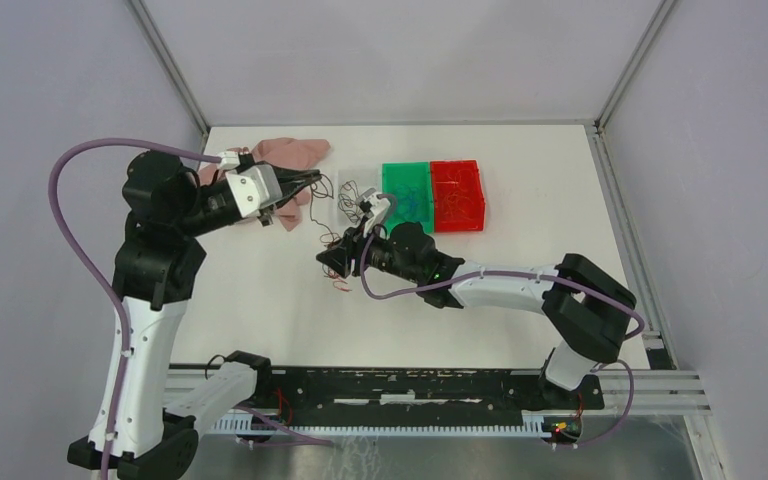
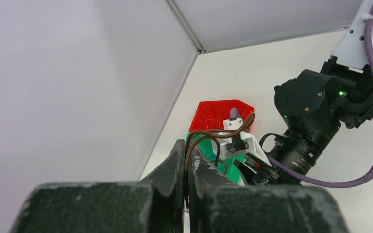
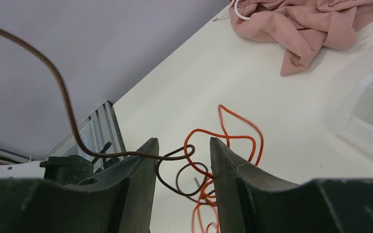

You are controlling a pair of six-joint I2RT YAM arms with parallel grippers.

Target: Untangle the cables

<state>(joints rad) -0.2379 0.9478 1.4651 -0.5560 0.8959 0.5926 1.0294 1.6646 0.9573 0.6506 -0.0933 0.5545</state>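
Stretching from the left fingers clamped on it, the brown wire looped between the open right fingers, beside the orange wire.

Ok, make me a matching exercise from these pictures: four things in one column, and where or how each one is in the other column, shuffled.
Things
1. left gripper
2. right gripper
3. pink cloth
4. red bin

States
A. open, wires looping between its fingers
B. crumpled near the table's far edge
C. shut on a brown wire
D. directly right of the green bin

Pairs: 1-C, 2-A, 3-B, 4-D
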